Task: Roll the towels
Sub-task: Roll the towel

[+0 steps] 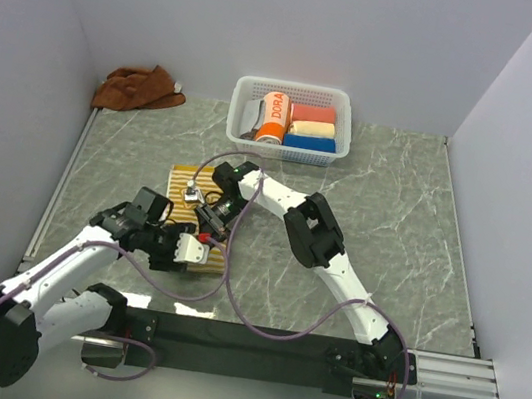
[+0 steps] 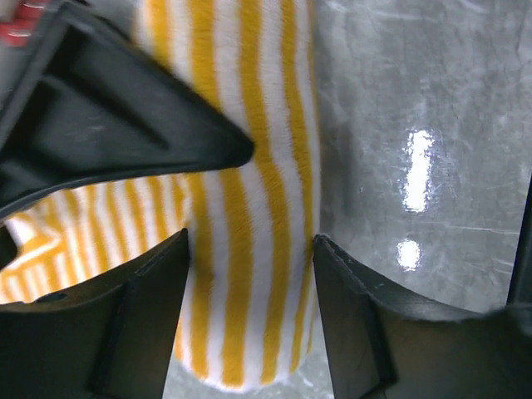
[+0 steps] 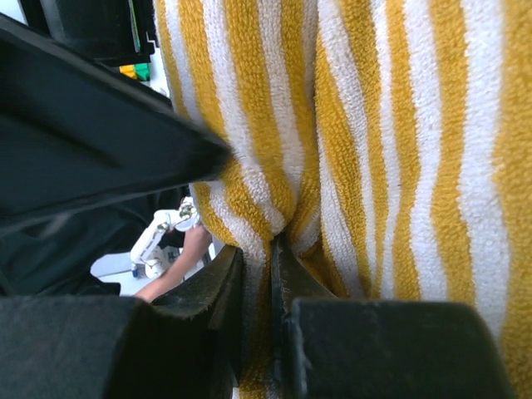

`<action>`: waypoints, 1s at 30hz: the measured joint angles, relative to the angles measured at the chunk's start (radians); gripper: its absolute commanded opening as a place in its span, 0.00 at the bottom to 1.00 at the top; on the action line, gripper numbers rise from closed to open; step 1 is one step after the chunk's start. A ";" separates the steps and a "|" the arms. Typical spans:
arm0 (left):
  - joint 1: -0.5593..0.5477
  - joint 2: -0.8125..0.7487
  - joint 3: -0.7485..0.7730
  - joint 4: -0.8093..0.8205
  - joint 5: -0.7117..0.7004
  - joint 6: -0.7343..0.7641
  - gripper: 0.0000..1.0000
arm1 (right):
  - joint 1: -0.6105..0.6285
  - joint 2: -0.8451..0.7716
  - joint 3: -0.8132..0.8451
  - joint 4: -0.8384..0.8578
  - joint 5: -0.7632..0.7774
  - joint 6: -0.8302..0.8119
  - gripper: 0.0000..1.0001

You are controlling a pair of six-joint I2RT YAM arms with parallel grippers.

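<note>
Right gripper point(image 3: 258, 253): jaws clenched on a raised fold of the striped towel point(image 3: 399, 166), mid-table. Left gripper point(image 2: 249, 241): jaws released, straddling that towel's rounded end, its length running straight out between them (no contact evident). Count: two towels, the brown towel point(image 1: 140, 88) crumpled far-left, well apart, nearer the left arm; one basket point(image 1: 293, 90)

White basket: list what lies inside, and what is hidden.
Inside the basket: an orange DORA roll, a grey item beside it, a red roll, a yellow roll and a blue roll. Whatever lies beneath them is covered.
</note>
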 measured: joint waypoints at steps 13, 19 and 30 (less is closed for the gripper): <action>-0.022 0.159 0.019 0.010 -0.028 0.000 0.01 | -0.023 -0.093 -0.135 0.150 0.068 0.146 0.41; 0.018 0.354 0.165 -0.098 0.034 -0.014 0.01 | -0.102 -0.260 -0.259 0.266 0.264 0.200 0.55; 0.172 0.800 0.475 -0.422 0.223 -0.019 0.01 | -0.377 -0.781 -0.642 0.473 0.544 0.177 0.55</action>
